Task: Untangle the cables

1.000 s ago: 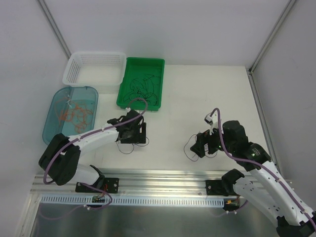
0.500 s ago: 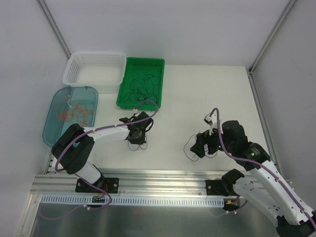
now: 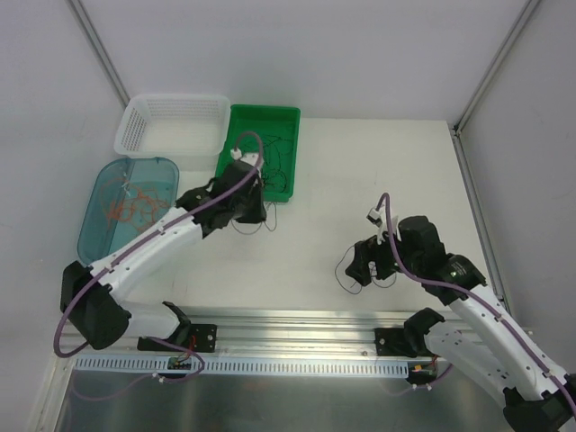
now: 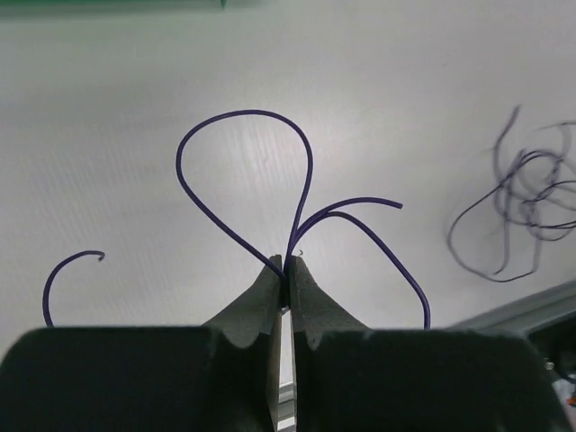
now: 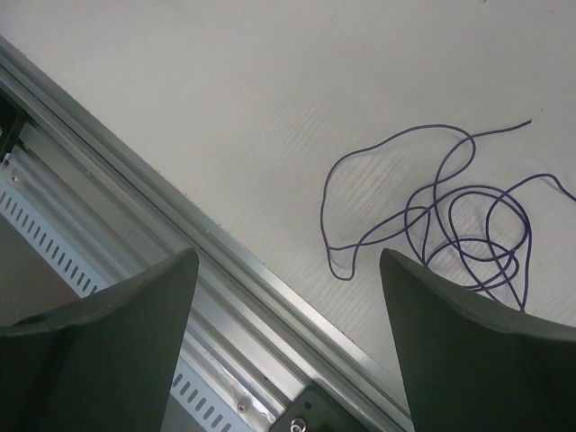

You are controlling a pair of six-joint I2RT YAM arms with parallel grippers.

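My left gripper is shut on a thin dark purple cable, pinched at the fingertips; its loop and loose ends curl above the white table. In the top view the left gripper hangs just in front of the green tray. A small tangle of purple cables lies on the table near the front edge. My right gripper hovers over it, open and holding nothing. From the top, the right gripper stands at that tangle.
The green tray at the back holds black cables. Left of it, a blue tray holds red-orange cables. A white basket stands behind that. The metal rail runs along the table's front edge.
My left gripper closed on the purple cable, lifted it and carried it back toward the green tray. The right gripper stayed open over its tangle.
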